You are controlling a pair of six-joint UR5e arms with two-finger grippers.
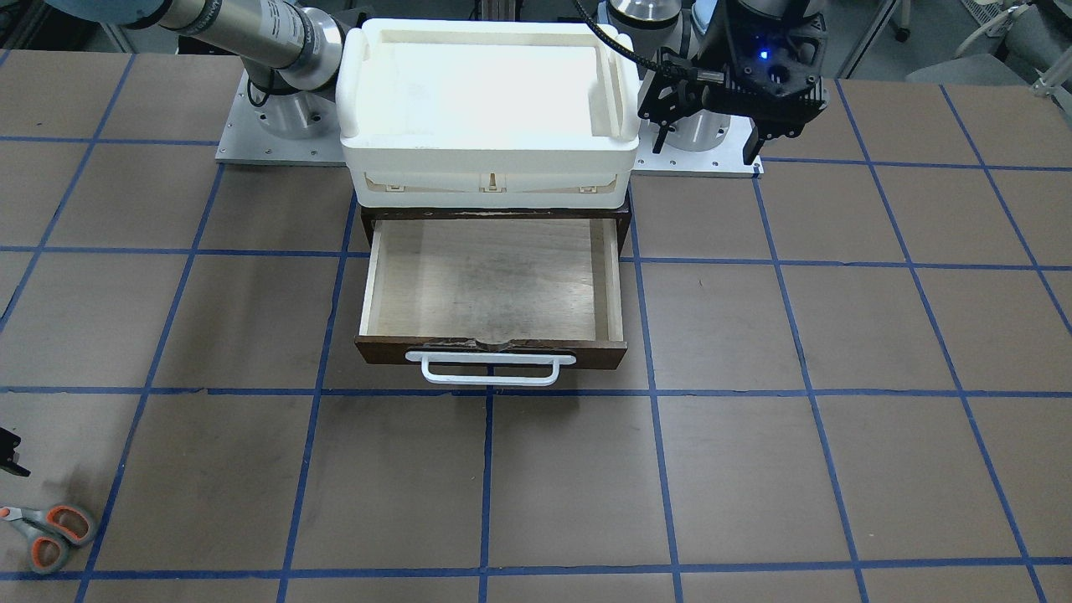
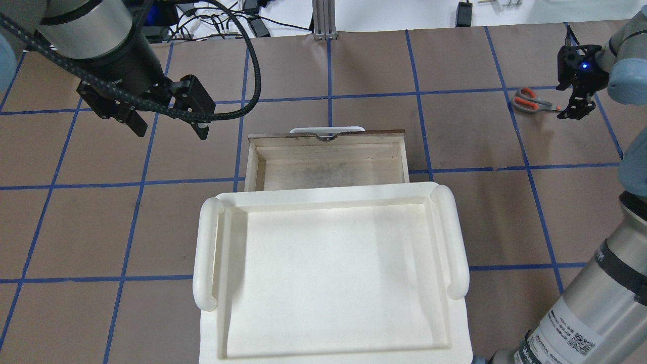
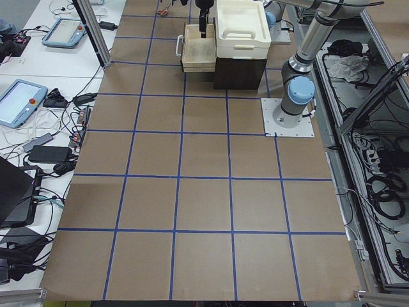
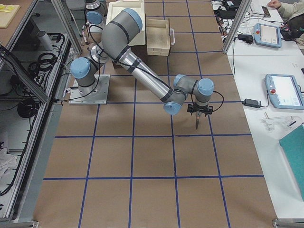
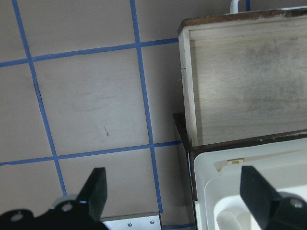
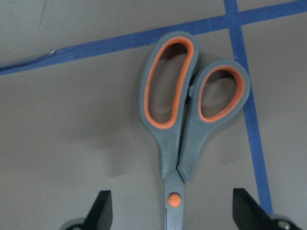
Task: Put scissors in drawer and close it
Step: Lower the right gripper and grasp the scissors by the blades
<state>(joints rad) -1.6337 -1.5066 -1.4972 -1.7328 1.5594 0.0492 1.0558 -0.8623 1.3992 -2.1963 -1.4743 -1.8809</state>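
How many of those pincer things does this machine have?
2. The left pincer hangs open above the table beside the open drawer. The right pincer, also open, is over the scissors lying on the table. None seems hidden.

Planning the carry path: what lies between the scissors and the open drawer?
Only bare table with blue tape lines separates scissors and drawer, seen in the overhead view.
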